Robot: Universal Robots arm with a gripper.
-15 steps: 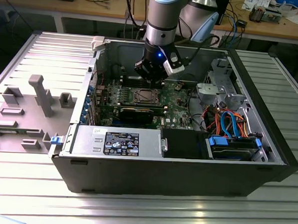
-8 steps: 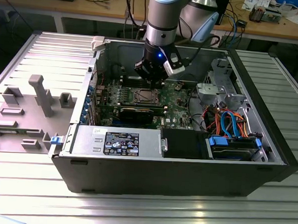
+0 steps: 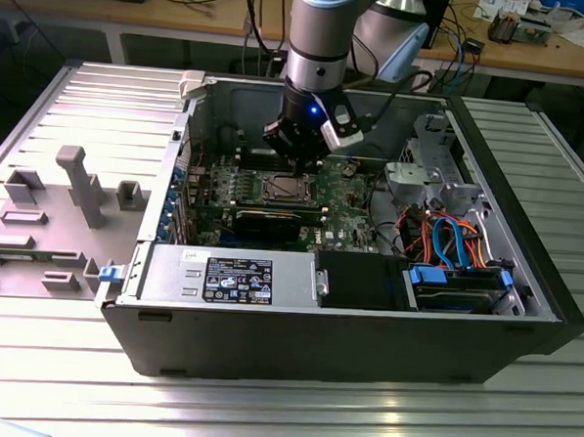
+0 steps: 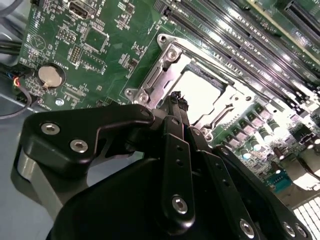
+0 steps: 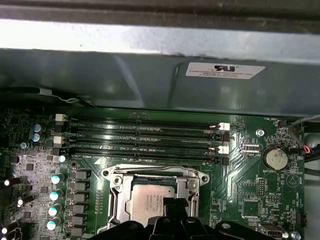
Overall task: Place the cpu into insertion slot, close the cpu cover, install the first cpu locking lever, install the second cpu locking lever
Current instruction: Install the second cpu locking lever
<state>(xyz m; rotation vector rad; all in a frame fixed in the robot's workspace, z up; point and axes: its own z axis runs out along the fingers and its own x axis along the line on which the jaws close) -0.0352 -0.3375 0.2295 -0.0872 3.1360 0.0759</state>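
The cpu (image 5: 149, 200) lies flat in the insertion slot (image 5: 111, 176) on the green motherboard, its silver top facing up. It also shows pale and bright as the cpu (image 4: 200, 95) in the second wrist view. The cpu cover (image 5: 120, 197) is a silver frame lying down around the chip, and the same cpu cover (image 4: 161, 75) is in the second wrist view. A thin wire lever (image 5: 150, 168) runs along the cover's edge by the memory slots. My gripper (image 4: 176, 98) hangs just above the chip with its black fingers together and nothing between them. The exterior view has the gripper (image 3: 297, 163) inside the open case, over the cpu (image 3: 282, 188).
Long black memory slots (image 5: 145, 137) run beside the socket. A coin battery (image 5: 274, 159) sits nearby. A black expansion card (image 3: 272, 220), the grey power supply (image 3: 230, 277), a drive bay (image 3: 460, 286) and coloured cables (image 3: 448, 236) fill the case. The case walls (image 3: 230, 98) stand close around.
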